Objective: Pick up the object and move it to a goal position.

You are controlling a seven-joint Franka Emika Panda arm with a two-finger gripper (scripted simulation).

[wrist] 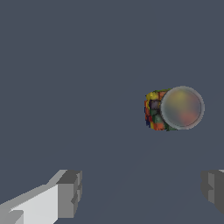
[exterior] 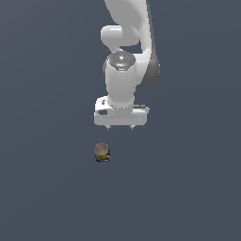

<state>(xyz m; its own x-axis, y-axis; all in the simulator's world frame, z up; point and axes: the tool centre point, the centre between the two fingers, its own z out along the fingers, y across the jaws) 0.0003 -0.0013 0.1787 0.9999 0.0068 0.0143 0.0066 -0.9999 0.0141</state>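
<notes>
In the exterior view we see one small can (exterior: 102, 153) standing upright on the plain grey floor (exterior: 47, 188), its round top facing up, its axis vertical. Our gripper (exterior: 120, 127) hangs above it, a little toward the exterior view's right, not touching.

In the wrist view we see the same single can (wrist: 173, 108), greyish-pink top toward the camera, multicoloured label showing on one side. Two fingers (wrist: 70, 192) stand wide apart, empty, clear of the can.
</notes>
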